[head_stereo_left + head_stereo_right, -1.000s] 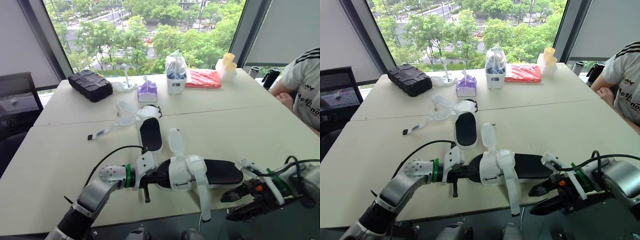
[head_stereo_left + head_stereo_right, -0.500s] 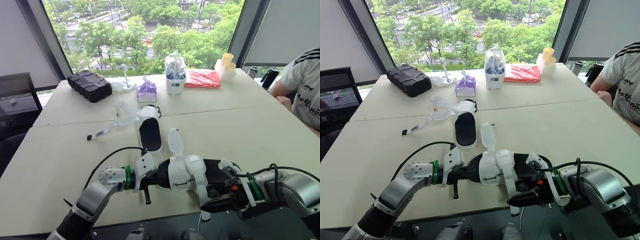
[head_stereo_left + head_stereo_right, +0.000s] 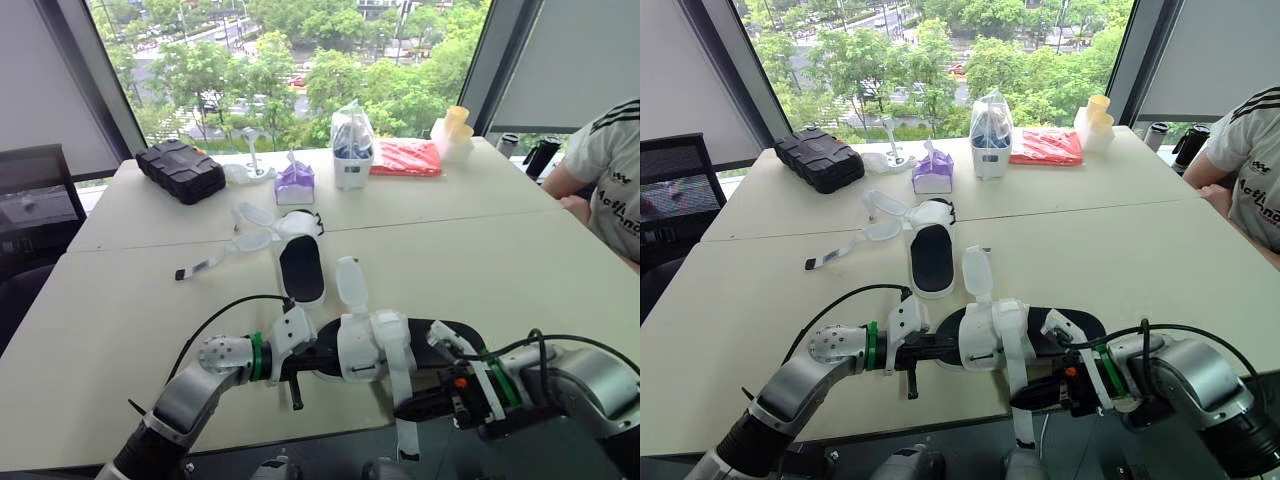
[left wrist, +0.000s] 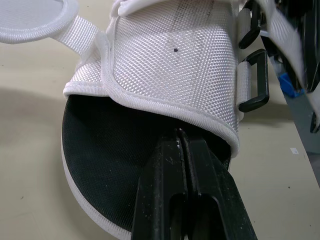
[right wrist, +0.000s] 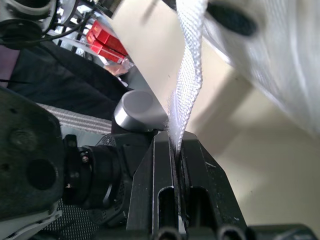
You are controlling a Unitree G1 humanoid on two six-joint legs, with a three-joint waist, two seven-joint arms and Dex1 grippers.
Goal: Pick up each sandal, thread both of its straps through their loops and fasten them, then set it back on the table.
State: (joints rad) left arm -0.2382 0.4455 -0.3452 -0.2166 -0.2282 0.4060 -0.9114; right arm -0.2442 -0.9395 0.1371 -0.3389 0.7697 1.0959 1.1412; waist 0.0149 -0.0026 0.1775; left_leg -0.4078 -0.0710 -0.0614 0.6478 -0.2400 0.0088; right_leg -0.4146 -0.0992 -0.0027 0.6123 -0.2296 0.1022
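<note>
right tool has moved in, pinching the strap of the sandal.

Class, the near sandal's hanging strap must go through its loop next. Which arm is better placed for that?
Right. The right tool is shut on the hanging strap, while the left tool rests on the sandal, steadying it with the black loop exposed.

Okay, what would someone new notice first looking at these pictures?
A white sandal with a black footbed is held at the table's near edge. The left end effector rests on one end and the right end effector pinches its strap, which hangs off the edge. Behind it lies a second sandal, straps splayed open.
</note>
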